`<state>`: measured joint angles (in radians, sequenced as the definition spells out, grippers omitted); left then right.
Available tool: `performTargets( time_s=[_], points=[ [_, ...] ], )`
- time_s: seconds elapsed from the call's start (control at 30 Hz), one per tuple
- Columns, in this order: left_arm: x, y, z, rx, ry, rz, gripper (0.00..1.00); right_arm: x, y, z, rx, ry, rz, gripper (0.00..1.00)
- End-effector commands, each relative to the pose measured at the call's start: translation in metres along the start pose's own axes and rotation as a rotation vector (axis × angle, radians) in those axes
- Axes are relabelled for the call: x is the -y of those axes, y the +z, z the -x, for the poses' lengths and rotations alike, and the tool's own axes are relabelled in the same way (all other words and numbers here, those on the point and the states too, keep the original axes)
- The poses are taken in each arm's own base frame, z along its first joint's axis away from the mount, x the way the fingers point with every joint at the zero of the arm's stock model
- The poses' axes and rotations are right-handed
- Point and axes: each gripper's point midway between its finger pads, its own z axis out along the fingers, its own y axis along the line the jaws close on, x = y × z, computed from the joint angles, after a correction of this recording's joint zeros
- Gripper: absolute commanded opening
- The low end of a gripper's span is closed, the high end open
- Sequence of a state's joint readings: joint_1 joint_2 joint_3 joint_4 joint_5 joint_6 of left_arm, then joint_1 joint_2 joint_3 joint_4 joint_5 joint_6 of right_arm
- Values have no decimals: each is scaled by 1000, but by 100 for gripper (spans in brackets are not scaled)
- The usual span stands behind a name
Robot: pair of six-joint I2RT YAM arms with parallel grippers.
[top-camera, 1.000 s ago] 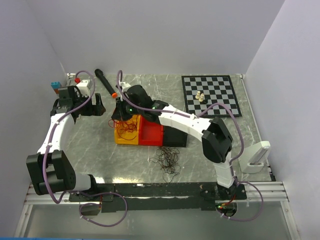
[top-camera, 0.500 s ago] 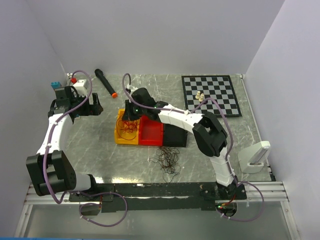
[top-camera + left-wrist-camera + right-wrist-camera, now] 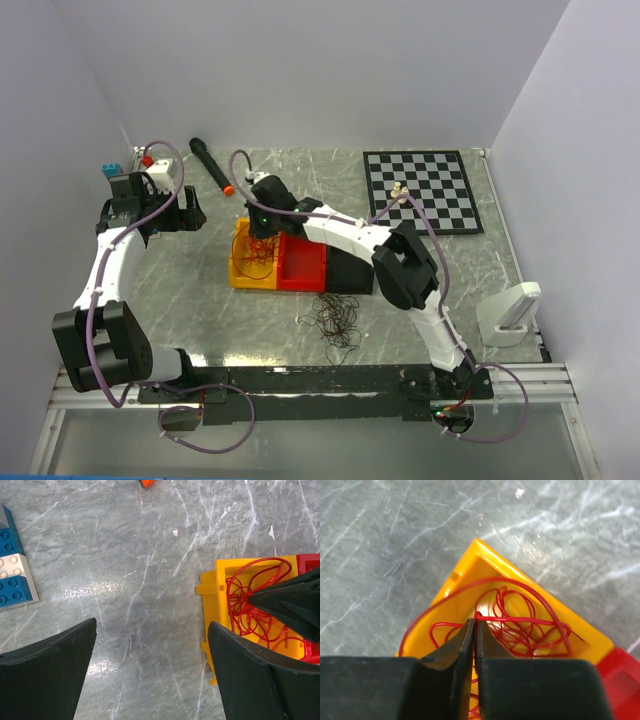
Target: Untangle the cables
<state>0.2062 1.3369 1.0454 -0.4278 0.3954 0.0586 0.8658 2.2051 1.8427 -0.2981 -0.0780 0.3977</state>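
Note:
A tangle of red cables (image 3: pixel 520 625) lies in the yellow bin (image 3: pixel 240 270), first in a row with a red bin (image 3: pixel 305 265) and a black bin (image 3: pixel 350 272). My right gripper (image 3: pixel 474 621) hangs over the yellow bin (image 3: pixel 445 587), shut on one red cable loop at its tips. In the top view the right gripper (image 3: pixel 262 232) is above the red cables (image 3: pixel 255 255). A loose heap of dark cables (image 3: pixel 337 318) lies on the table in front of the bins. My left gripper (image 3: pixel 152 625) is open over bare table left of the yellow bin (image 3: pixel 215 587); in the top view the left gripper (image 3: pixel 190 213) holds nothing.
A chessboard (image 3: pixel 420 190) with small pale pieces (image 3: pixel 399 190) lies at the back right. A black microphone with an orange tip (image 3: pixel 210 167) lies at the back. Toy blocks (image 3: pixel 112 170) sit at the far left, and a white stand (image 3: pixel 510 315) at the right edge.
My right gripper has shifted slightly right and down over the yellow bin, still pinching the red cable, whose loops now rest in the bin. The left arm drew back a little to the left.

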Motion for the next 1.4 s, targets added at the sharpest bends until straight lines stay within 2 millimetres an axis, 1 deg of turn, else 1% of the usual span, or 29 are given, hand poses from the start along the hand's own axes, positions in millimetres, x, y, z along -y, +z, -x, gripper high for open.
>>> performTargets(
  time_s=[0.0, 0.03, 0.1, 0.2, 0.3, 0.37, 0.43, 0.47, 0.5, 0.57, 0.6, 0.63, 0.73, 0.8, 0.83, 0.93, 0.97, 1.0, 1.03, 1.07, 1.13, 1.23, 1.33, 1.37],
  points=[
    [6, -14, 24, 77, 21, -13, 97, -13, -2, 8, 7, -79, -47, 19],
    [6, -13, 25, 79, 22, -13, 97, -16, -4, 9, 14, -85, -42, 24],
    [6, -14, 25, 80, 24, -16, 97, -22, -11, 16, 30, -94, -31, 31],
    [10, -14, 25, 77, 24, -33, 97, -23, -24, 28, 55, -102, -43, 43],
    [14, -16, 26, 79, 25, -51, 97, -26, -37, 33, 63, -107, -42, 55],
    [16, -17, 25, 76, 28, -65, 97, -26, -46, 34, 70, -108, -47, 57],
    [21, -19, 24, 71, 38, -85, 97, -27, -61, 36, 85, -108, -37, 58],
    [24, -21, 24, 69, 43, -98, 96, -31, -77, 44, 114, -105, -24, 59],
    [27, -23, 24, 67, 51, -108, 96, -34, -89, 47, 133, -105, -13, 60],
    [39, -26, 25, 61, 72, -138, 97, -31, -110, 43, 141, -94, -17, 61],
    [46, -28, 25, 55, 89, -155, 97, -28, -122, 38, 142, -90, -28, 61],
    [57, -30, 26, 50, 111, -176, 97, -21, -128, 25, 123, -78, -48, 62],
    [105, -34, 20, 42, 229, -254, 96, 5, -152, -14, 82, -47, -103, 62],
    [134, -38, 15, 38, 292, -312, 97, 28, -166, -50, 45, -28, -158, 62],
    [149, -40, 8, 20, 320, -349, 97, 35, -178, -61, 44, -12, -171, 62],
    [183, -43, -14, -46, 411, -445, 97, 58, -199, -108, -5, 48, -211, 62],
    [193, -45, -23, -63, 438, -477, 97, 67, -205, -130, -29, 81, -226, 62],
    [203, -46, -32, -78, 467, -511, 97, 69, -211, -135, -24, 97, -223, 62],
    [218, -49, -44, -99, 509, -555, 97, 76, -216, -151, -40, 124, -233, 62],
    [227, -50, -57, -122, 534, -586, 97, 79, -220, -162, -48, 145, -234, 62],
    [248, -53, -81, -168, 590, -651, 97, 83, -229, -176, -54, 177, -232, 62],
    [278, -62, -116, -223, 688, -753, 97, 88, -238, -190, -56, 216, -226, 62],
    [300, -68, -142, -268, 772, -827, 97, 88, -240, -200, -54, 250, -212, 62],
    [303, -67, -149, -284, 792, -836, 97, 88, -240, -203, -58, 262, -204, 62]
  ],
)
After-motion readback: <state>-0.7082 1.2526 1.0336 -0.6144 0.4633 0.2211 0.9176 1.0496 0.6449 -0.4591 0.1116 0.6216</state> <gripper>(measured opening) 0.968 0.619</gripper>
